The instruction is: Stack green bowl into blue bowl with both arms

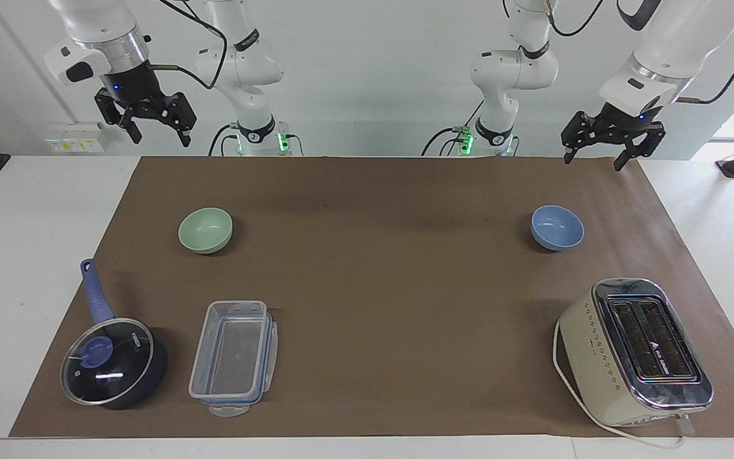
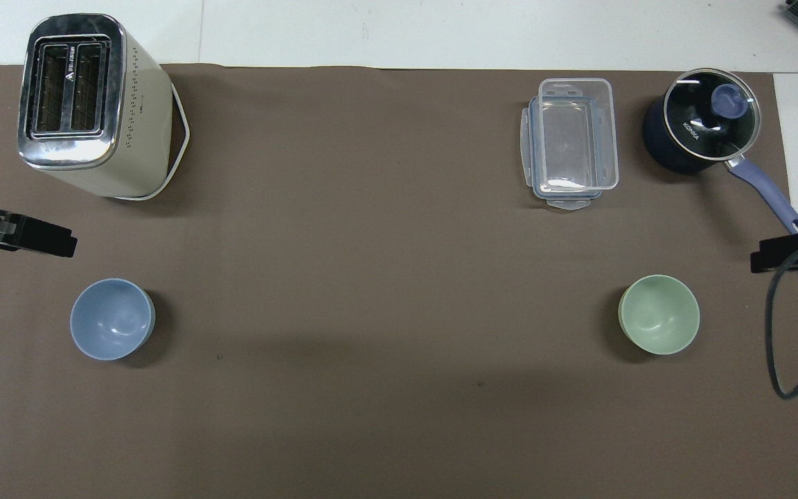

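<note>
The green bowl (image 1: 205, 230) (image 2: 659, 314) sits upright and empty on the brown mat toward the right arm's end of the table. The blue bowl (image 1: 557, 227) (image 2: 112, 319), also upright and empty, stands at the left arm's end, about as near to the robots as the green one. My right gripper (image 1: 157, 132) hangs open, high over the mat near the green bowl's end, touching nothing. At the other end my left gripper (image 1: 595, 155) is open too and raised over the mat. Only a fingertip of each shows in the overhead view.
A dark blue lidded saucepan (image 1: 114, 360) and a clear plastic container (image 1: 234, 357) lie farther from the robots than the green bowl. A cream toaster (image 1: 634, 350) with a white cord stands farther out than the blue bowl. The brown mat (image 1: 380, 268) lies between the bowls.
</note>
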Controlling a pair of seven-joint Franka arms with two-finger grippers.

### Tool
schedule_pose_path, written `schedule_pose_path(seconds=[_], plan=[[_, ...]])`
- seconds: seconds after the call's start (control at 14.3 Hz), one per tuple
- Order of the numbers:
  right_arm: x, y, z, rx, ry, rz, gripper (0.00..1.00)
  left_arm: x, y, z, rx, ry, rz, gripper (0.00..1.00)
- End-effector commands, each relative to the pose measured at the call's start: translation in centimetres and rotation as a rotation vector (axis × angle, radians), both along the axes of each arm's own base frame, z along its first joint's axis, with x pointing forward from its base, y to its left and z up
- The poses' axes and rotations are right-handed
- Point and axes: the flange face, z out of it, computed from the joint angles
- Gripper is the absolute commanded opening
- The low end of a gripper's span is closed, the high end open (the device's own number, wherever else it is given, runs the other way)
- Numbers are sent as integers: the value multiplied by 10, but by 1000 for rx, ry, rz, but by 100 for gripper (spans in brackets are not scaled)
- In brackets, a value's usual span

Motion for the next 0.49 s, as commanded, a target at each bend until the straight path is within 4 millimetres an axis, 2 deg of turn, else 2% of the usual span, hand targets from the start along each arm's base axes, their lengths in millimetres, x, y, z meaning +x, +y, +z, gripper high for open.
schedule_pose_path(seconds=[0.0,0.42], plan=[[-4,-3,1,-2,7,18,100,-8,5,3,19,5,4,100],[-4,-3,1,-2,7,17,100,-7,-1,2,16,0,7,100]])
